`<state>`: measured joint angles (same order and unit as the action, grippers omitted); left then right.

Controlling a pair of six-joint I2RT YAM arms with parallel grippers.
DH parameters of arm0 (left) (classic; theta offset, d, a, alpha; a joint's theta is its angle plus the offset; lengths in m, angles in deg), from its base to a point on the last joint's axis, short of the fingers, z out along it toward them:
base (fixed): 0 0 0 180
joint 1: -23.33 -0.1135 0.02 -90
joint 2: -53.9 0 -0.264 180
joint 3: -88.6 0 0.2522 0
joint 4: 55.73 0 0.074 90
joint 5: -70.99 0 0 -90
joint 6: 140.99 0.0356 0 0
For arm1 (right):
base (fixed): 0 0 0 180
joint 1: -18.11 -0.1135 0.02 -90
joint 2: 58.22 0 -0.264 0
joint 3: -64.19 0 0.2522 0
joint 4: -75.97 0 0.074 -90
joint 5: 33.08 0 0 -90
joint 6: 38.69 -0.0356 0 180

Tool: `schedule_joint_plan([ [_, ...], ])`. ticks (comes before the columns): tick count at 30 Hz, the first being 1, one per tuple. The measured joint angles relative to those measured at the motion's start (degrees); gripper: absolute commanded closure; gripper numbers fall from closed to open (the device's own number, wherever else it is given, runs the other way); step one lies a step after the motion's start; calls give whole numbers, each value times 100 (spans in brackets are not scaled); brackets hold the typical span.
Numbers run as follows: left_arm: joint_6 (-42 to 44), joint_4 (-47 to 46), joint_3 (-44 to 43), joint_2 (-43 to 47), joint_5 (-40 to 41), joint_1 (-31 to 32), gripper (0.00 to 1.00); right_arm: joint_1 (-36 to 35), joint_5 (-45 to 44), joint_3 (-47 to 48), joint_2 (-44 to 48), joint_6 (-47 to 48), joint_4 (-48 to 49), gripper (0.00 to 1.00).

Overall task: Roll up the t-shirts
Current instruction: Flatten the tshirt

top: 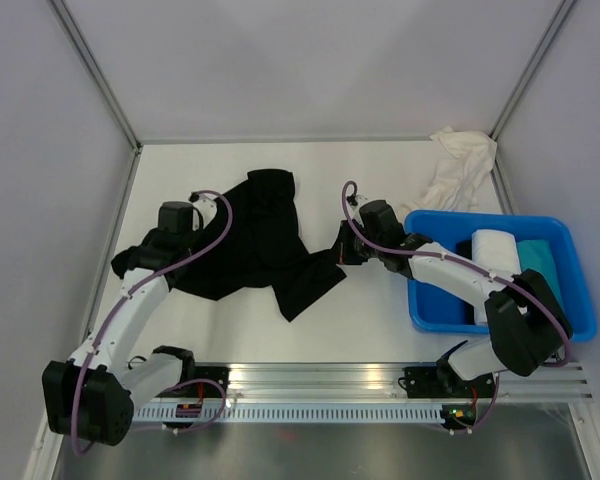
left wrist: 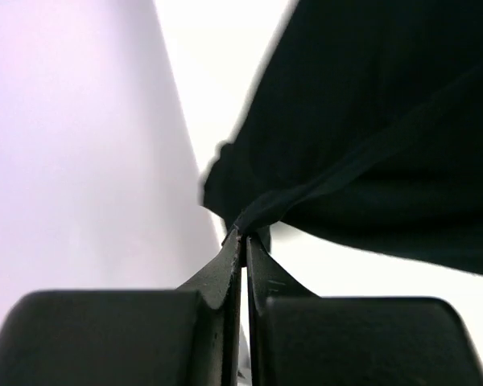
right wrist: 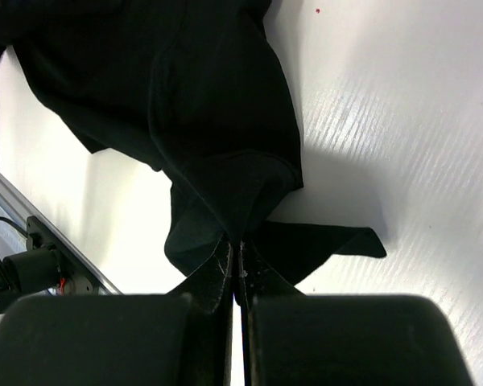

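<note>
Black cotton, soft and crumpled: a short-sleeved black t-shirt (top: 265, 235) lies in a loose heap on the white table (top: 380, 180), left of the middle, strung between the two arms. It is not flat. One flap hangs toward the near rail, and the body is bunched up toward the far side.

The left gripper (left wrist: 241, 238) has its fingers pressed together on a thin pinched ridge of cloth at the shirt's left edge. From the left wrist view the fabric pulls away from the tips in a taut cord. The right gripper (right wrist: 235, 248) is likewise clamped on the shirt, biting a fold at its right edge, with a pointed corner of cloth sticking out beside the tips onto bare table.

Each arm has taken an opposite side, which I read as a grip meant to draw the garment apart and lay it smooth. A roll needs a flat, squared shirt to start from, and this one is far from that. I judge the task to be at the spreading step for this tee, with the rolling itself not begun.

At the right stands a blue rectangular plastic tub (top: 435, 300) holding a white rolled tee (top: 495, 250) beside a teal one (top: 542, 262), apparently the place for finished rolls. A cream-white tee (top: 458, 170) lies crumpled in the far right corner, well apart from both grippers, seemingly waiting its turn.
</note>
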<state>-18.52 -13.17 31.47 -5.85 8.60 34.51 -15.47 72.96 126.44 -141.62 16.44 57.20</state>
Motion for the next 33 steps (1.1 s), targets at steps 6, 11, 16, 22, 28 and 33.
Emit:
schedule_joint_plan([
  [6,330,-557,-1073,-678,103,-435,98,0,122,199,120,221,-260,100],
  [11,367,-1572,-2267,-2236,221,-669,98,0,299,262,496,404,-487,100],
  [16,363,-2197,-3613,-3821,247,-697,98,0,365,260,911,520,-811,100],
  [22,345,-2284,-5268,-5528,297,-769,58,0,367,256,1228,520,-935,100],
  [28,-13,-1392,-5890,-6105,59,-881,0,0,369,256,1193,487,-903,100],
  [33,-284,-538,-4863,-4970,-608,-920,5,0,380,330,861,463,-844,100],
])
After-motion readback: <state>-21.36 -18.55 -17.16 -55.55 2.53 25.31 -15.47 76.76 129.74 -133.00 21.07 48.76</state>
